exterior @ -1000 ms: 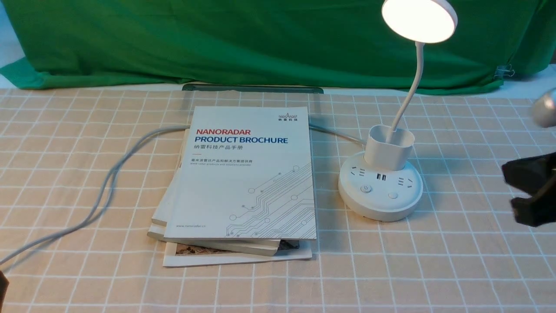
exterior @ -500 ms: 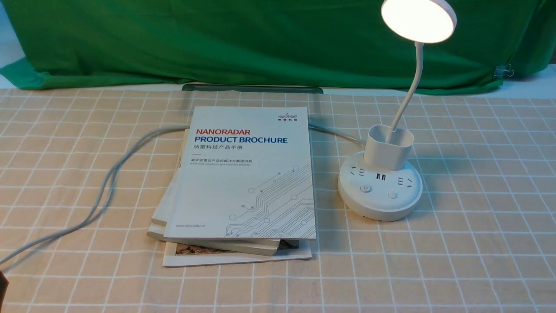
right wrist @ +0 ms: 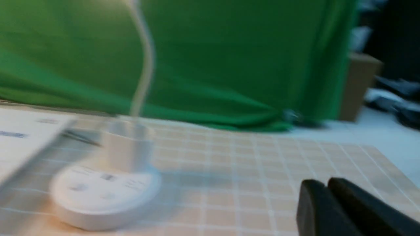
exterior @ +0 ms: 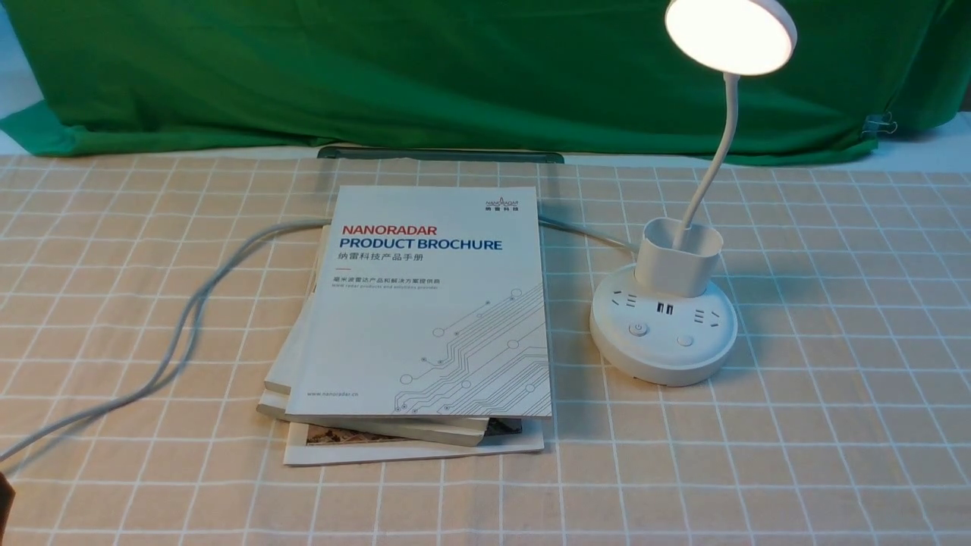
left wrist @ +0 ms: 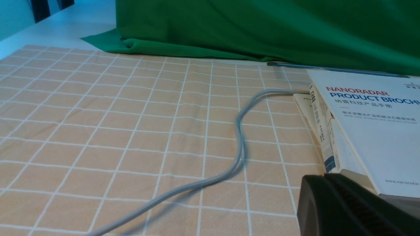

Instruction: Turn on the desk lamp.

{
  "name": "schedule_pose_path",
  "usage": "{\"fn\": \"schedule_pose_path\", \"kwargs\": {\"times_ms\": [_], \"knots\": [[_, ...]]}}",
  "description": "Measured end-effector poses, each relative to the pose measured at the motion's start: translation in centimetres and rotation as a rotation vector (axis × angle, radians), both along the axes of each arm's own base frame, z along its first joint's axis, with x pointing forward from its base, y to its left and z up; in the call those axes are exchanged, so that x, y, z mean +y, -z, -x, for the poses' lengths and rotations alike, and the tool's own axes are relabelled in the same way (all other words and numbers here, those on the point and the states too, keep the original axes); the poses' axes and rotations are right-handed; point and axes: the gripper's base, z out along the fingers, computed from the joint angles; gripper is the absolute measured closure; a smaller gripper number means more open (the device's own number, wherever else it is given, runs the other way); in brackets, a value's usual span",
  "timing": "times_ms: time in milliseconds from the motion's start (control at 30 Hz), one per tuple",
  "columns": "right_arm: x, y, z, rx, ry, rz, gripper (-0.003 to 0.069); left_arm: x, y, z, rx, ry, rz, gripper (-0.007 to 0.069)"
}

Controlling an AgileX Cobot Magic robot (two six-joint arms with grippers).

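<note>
Clock directions refer to the front view, with 12 o'clock pointing away from the robot.

The left end effector [left wrist: 325, 178] has its fingertips together; they hold nothing. A dark part shows at the 8 o'clock edge of the front view. The grey cable [exterior: 182, 326] runs from that edge, bends toward 1 o'clock and passes behind the stack. The stack of printed matter [exterior: 425, 318] lies on the surface [exterior: 136, 265], 9 o'clock of the desk lamp [exterior: 675, 258]; its top item is a white brochure marked NANORADAR. A green cloth [exterior: 455, 76] hangs at 12 o'clock.

The desk lamp stands upright between 3 and 4 o'clock of the view centre, its disc head [exterior: 730, 34] lit. The bendy neck [exterior: 709, 174] rises from the cup-shaped holder [exterior: 675, 265] at the 12 o'clock side of the round base [exterior: 664, 356]. The power-marked button [exterior: 638, 329] is at the base's 8 o'clock, the plain button [exterior: 685, 341] near 4 o'clock.

The right end effector [right wrist: 321, 183] is clear of the lamp; whether its fingertips are apart or together cannot be determined.
</note>
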Motion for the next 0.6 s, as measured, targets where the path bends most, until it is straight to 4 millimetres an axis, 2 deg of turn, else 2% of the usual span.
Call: {"fn": "schedule_pose_path", "kwargs": {"times_ms": [133, 600], "knots": [[-0.5, 0.6, 0.3, 0.015, 0.086, -0.056, 0.0546, 0.0, 0.0, 0.0, 0.000, 0.000, 0.000, 0.0603], [-0.1, 1.9, 0.6, 0.144, 0.019, -0.115, 0.0509, 0.0, 0.0, 0.0, -0.001, 0.000, 0.000, 0.0603]]}}
